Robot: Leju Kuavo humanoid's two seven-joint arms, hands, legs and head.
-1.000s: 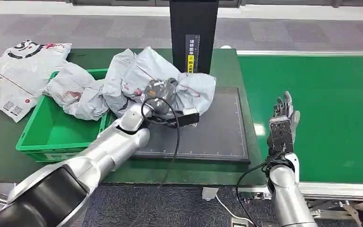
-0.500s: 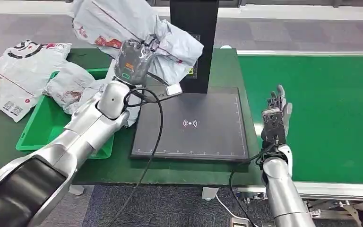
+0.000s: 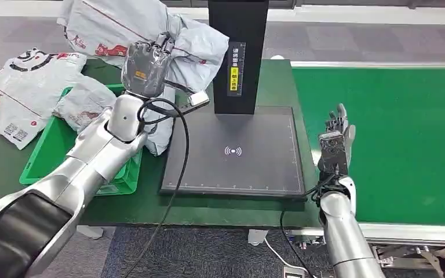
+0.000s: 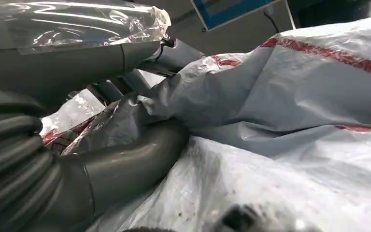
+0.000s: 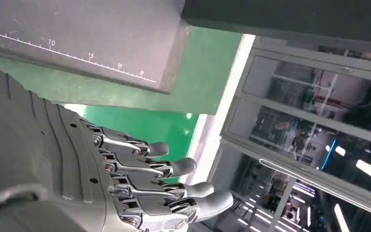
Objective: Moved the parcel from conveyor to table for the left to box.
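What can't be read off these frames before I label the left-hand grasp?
- Left hand fingers: in the head view they sink into the parcel; in the left wrist view the film covers them.
- Parcel's top: cut off by the head view's upper edge.
- Green bin contents: the left arm and other bags cover much of it.
- Scanner post label: too small to read.
- Right hand: open, edge-on.

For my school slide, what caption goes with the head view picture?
Left hand lifts a grey parcel above the green bin while the right hand waits open.
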